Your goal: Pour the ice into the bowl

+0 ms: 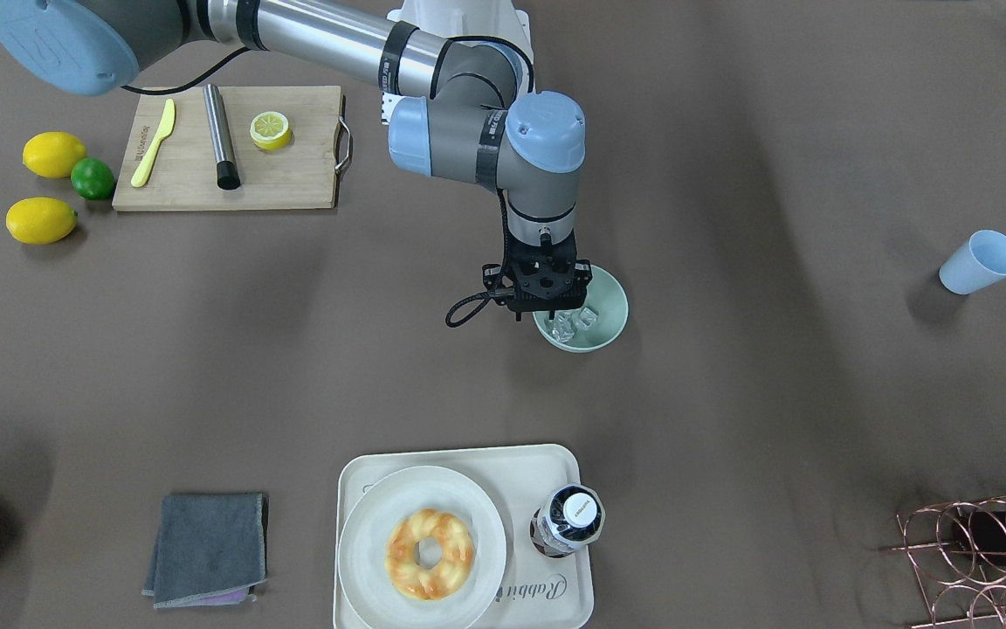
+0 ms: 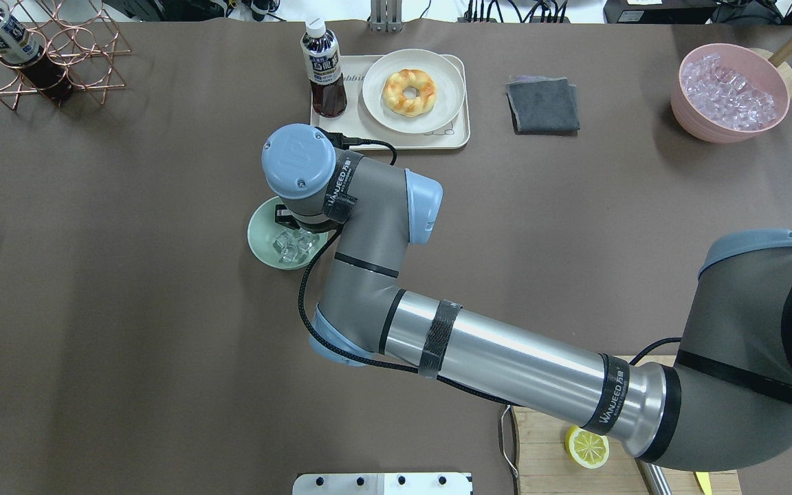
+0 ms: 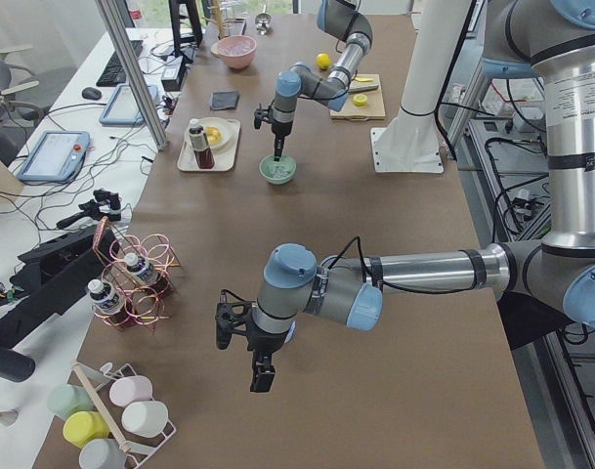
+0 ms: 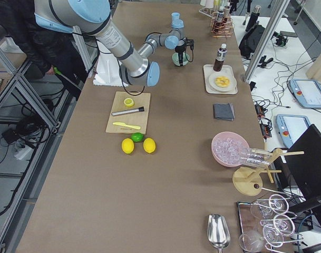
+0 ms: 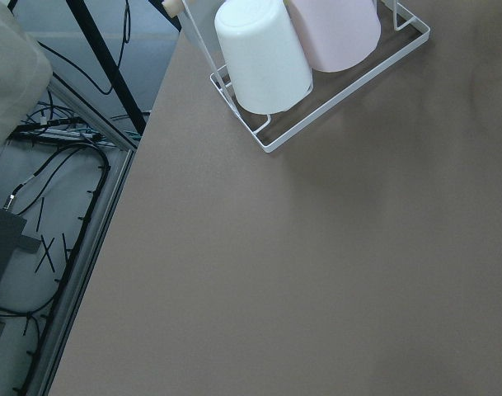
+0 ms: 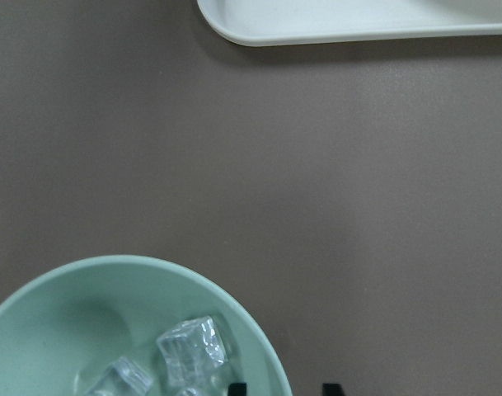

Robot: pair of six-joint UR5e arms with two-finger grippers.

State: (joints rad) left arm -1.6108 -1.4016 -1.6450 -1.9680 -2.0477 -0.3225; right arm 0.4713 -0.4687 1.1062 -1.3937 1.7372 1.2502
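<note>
The pale mint-green bowl (image 1: 609,304) (image 2: 260,230) (image 3: 277,175) (image 4: 180,59) stands upright mid-table, and its rim fills the lower left of the right wrist view (image 6: 69,309). A few small clear cubes of ice (image 1: 575,321) (image 2: 292,245) (image 6: 191,351) lie inside it. My right gripper (image 1: 538,312) (image 6: 284,388) points straight down over the bowl's edge, open by a small gap, the rim showing between its two fingertips. My left gripper (image 3: 261,374) hangs high over bare table far from the bowl. It shows only in the exterior left view, so I cannot tell its state.
A cream tray (image 1: 459,460) carries a plate with a doughnut and a bottle (image 1: 571,520), just beyond the bowl. A grey cloth (image 1: 206,549), cutting board (image 1: 293,179), lemons, lime (image 1: 93,178), pink ice tub (image 2: 729,103), light blue cup (image 1: 981,262) and wire rack (image 1: 974,559) ring the table.
</note>
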